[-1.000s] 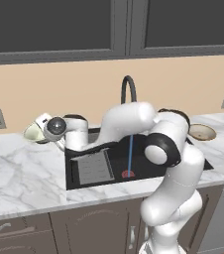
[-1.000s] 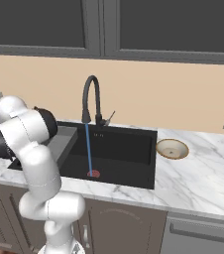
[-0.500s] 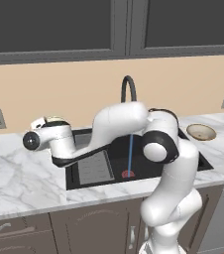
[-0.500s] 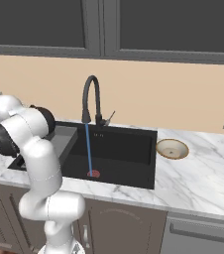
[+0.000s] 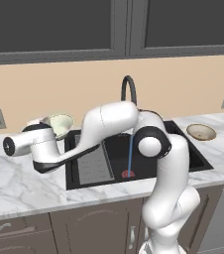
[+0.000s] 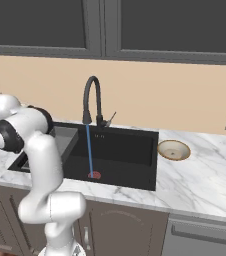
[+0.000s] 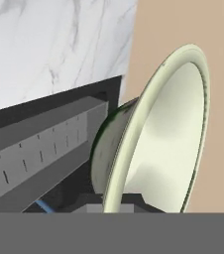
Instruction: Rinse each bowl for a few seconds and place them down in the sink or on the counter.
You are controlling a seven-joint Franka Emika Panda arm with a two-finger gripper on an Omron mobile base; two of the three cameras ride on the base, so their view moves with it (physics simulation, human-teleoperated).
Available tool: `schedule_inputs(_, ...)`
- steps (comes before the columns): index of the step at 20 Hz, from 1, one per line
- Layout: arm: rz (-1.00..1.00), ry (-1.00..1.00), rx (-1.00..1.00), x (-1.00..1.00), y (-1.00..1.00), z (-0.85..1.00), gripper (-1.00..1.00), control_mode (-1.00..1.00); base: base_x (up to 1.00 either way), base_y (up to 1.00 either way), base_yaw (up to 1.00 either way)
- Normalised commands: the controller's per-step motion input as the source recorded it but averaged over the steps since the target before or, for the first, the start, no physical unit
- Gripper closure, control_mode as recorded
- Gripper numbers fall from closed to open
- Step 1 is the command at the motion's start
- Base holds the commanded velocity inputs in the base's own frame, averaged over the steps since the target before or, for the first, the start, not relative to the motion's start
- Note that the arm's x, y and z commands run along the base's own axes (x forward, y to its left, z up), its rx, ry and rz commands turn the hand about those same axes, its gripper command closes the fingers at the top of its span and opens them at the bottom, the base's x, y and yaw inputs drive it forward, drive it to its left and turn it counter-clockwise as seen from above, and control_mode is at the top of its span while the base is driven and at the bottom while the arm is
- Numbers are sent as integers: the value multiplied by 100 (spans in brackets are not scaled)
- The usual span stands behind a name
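The claw [image 7: 115,207] pinches the cream bowl [image 5: 58,124] at left of frame, above the sink [image 5: 91,166] edge. Water runs from the faucet [image 6: 92,100]. The beige bowl [image 6: 173,149] sits on the bench [image 6: 200,180], right.

Arm [image 5: 163,198] was glossy white, built of thick rounded tube segments, smooth, with no cables or markings to be made out. Joints were dark: a black ring with a round white cap at the elbow [image 5: 151,144], and the same black band with white cap in the right base view [image 6: 7,137]. The wrist section [image 5: 32,144] was a white cylinder with a dark collar and a small dark end disc.
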Motion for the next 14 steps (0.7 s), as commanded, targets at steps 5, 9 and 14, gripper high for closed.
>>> schedule_inputs(5, -20, -6, 8, -36, -45, 22, 100, -100, 0, 0, 0)
schedule_inputs(9, -14, -1, 14, -12, -54, -18, 100, -100, 0, 0, 0)
schedule_inputs(14, -8, -5, 10, 0, -62, -23, 100, -100, 0, 0, 0)
